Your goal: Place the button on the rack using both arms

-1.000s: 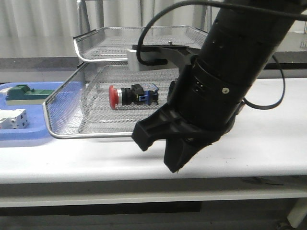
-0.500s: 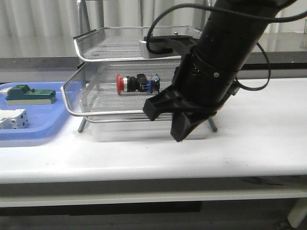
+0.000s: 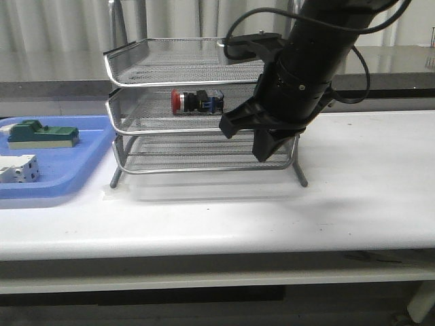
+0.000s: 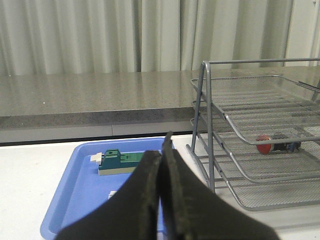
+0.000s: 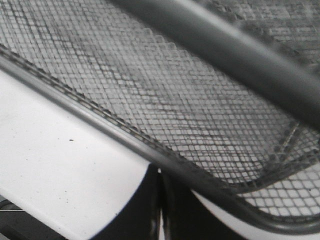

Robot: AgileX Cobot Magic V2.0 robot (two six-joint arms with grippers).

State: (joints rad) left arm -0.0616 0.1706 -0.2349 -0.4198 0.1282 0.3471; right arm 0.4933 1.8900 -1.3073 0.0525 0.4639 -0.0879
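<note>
One white counter (image 3: 367, 197) carries everything. On it stands one rack (image 3: 136, 109), a silver wire-mesh stand with three trays stacked one above another, all three lined up at the front. Beside the rack, on the robot's left, lies one flat blue tray (image 3: 75, 173) holding two parts: a green block (image 3: 39, 134) and a white boxy breaker (image 3: 17, 168).

Two arms are at work. The right arm (image 3: 319, 61), black and bulky, reaches down in front of the rack's right end; its fingers (image 3: 262, 136) sit against the front rim at the level of the middle and lower trays. In the right wrist view the two fingertips (image 5: 150, 210) are pressed together with nothing between them, just under a mesh tray rim. The left arm's fingers (image 4: 161, 200), seen only from its own wrist, are likewise closed flat on each other and hold nothing, above the blue tray.

One button (image 3: 196, 101) lies on its side in the middle tray, red head toward the robot's left.
</note>
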